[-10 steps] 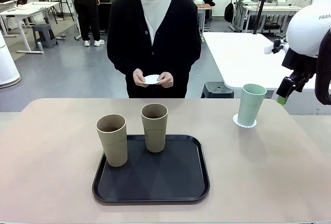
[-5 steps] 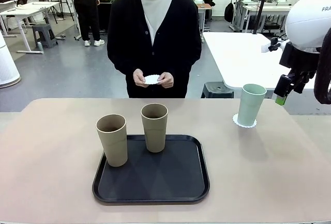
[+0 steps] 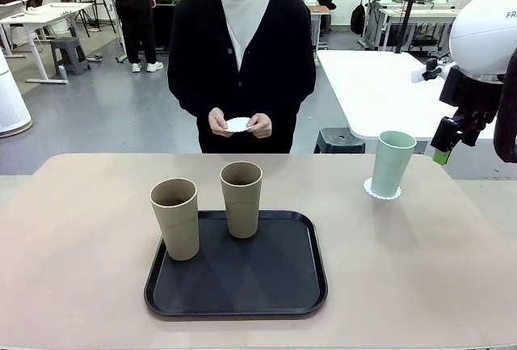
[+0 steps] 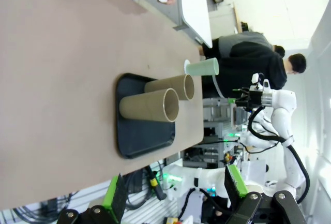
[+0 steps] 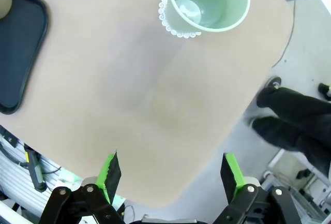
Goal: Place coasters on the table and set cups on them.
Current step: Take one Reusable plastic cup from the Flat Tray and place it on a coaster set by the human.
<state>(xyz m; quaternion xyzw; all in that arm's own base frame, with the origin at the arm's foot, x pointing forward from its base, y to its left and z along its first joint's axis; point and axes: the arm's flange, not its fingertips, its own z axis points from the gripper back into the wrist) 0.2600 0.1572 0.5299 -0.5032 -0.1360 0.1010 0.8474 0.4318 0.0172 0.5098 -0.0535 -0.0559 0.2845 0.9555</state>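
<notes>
A pale mint green cup (image 3: pixel 393 163) (image 5: pixel 209 0) stands on a white scalloped coaster (image 3: pixel 380 191) (image 5: pixel 170 20) at the table's (image 3: pixel 81 245) far right. Two tan cups (image 3: pixel 175 218) (image 3: pixel 241 199) stand upright on a black tray (image 3: pixel 234 277). The person across the table holds another coaster (image 3: pixel 237 124) in both hands at waist height. My right gripper (image 3: pixel 442 149) (image 5: pixel 170 175) hangs open and empty in the air, right of the mint cup and above the table edge. My left gripper (image 4: pixel 173 193) is open and empty, off the table's side, looking across the tan cups (image 4: pixel 150 107).
The tray (image 4: pixel 145 136) (image 5: pixel 20 43) takes up the middle front of the table. A white rectangular table (image 3: pixel 380 83) stands behind on the right. Bare tabletop lies left of the tray and between the tray and the mint cup.
My right arm has drifted slightly to the right, gripper still open. The cups, the tray and the person's hands have stayed put.
</notes>
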